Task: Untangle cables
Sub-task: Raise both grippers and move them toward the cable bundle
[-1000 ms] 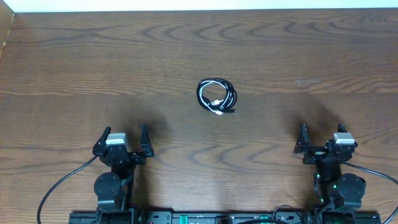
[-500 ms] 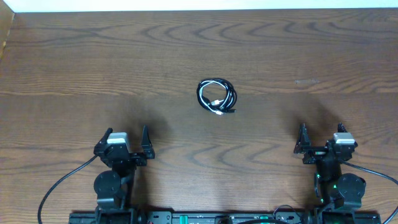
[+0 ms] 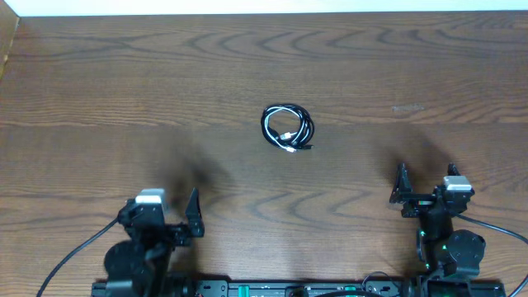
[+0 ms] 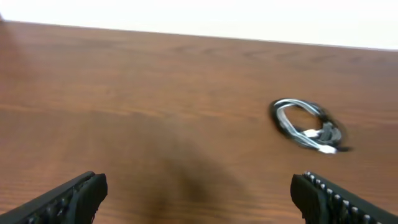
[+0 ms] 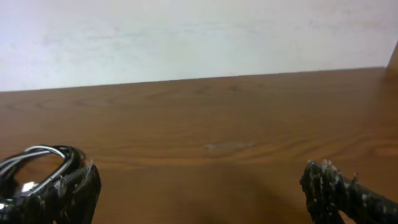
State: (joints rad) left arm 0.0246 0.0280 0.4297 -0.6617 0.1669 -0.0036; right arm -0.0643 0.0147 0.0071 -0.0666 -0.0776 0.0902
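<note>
A dark wood-grain worktop [image 3: 99,82] is stretching away to a pale wall. The cables [image 3: 288,129] are lying on it as one small coil near the middle, black and white cords looped together, well apart from both my arms. My left tool [image 3: 161,204] is hanging at the near edge, jaws spread wide and gripping nothing. My right tool [image 3: 426,176] is sitting likewise on the other side, wide open and empty.

I am judging that no untangling is done yet and that this is the approach. The next move is calling for a reach forward to the coil, one tool pinning one cord while the other is seeking a plug end.

Overhead, my left tool is showing smeared. The right wrist view is cutting the coil off at its edge, partly behind my finger. I cannot tell which cord is crossing over which.
</note>
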